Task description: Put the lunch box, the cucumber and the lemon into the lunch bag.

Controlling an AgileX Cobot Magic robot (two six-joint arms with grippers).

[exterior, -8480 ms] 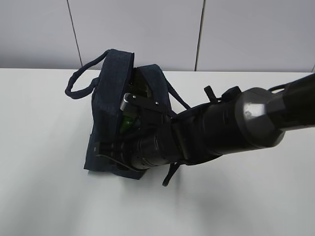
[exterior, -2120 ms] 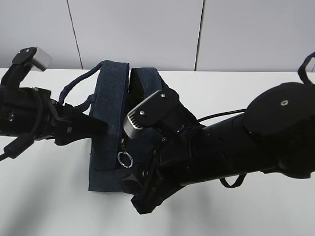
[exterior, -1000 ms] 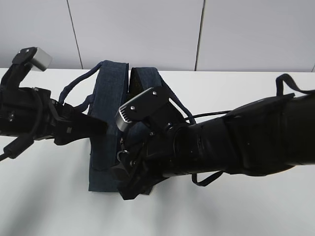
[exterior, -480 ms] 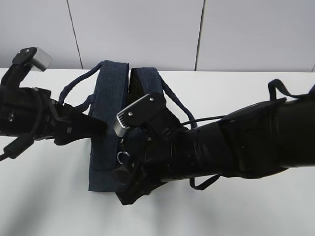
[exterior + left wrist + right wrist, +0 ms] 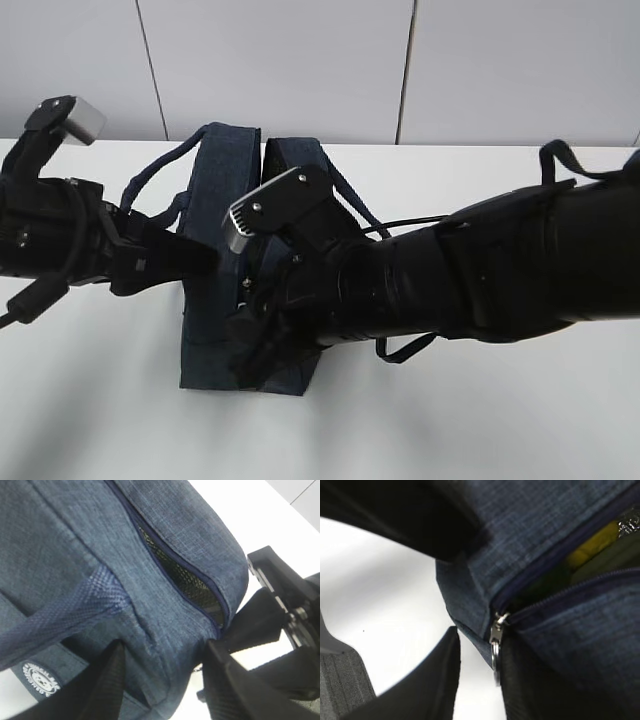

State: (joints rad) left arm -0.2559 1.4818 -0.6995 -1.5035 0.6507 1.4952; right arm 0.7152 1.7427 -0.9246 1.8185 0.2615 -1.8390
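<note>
Right wrist view: packing looks done, and I am at the zipper of the lunch bag [image 5: 215, 260], which stands well forward of the worktop's back edge.

Yellow lemon [image 5: 592, 547] shows through the slit, with something green beside it, likely the cucumber; lunch box hidden. My right gripper [image 5: 479, 672] straddles the ring pull [image 5: 496, 650], jaws apart. My left gripper [image 5: 162, 667] is closing on the bag's side.

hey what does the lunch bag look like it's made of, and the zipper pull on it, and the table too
Lunch bag: woven fabric, matte navy, with a visible heathered weave; its handle looks like ribbed webbing.
Zipper pull: probably metal, judging by its shiny silver glint.
Table: smooth, hard, matte white surface, perhaps laminate; the material can't be told for sure.
</note>
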